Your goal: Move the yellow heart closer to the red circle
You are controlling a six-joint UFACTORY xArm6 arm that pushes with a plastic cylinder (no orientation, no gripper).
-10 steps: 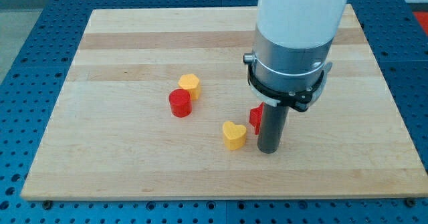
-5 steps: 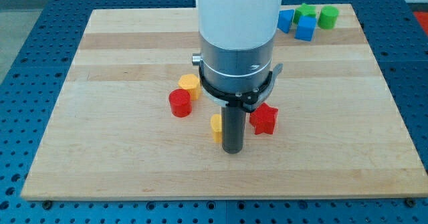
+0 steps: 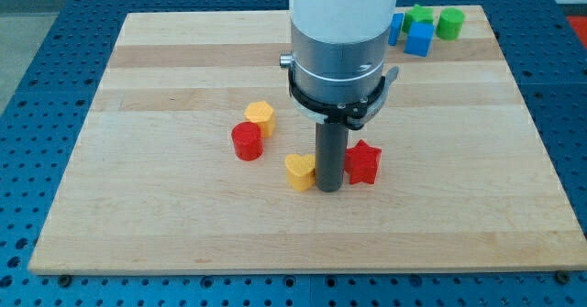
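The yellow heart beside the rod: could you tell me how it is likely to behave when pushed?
The yellow heart looks rigid and squat, so it should slide, not tip. My tip touches its right side; its lobed outline may make it rotate.

A robotics lab bench: a pale wooden board [image 3: 138, 160] lies on a blue perforated mounting table [image 3: 37, 60], with the white-and-metal arm [image 3: 341, 32] above it and small coloured blocks around my tip [image 3: 328, 188].

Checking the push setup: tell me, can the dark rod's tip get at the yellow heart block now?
Probably yes: my tip sits right beside the yellow heart block, on its right, with nothing between them.
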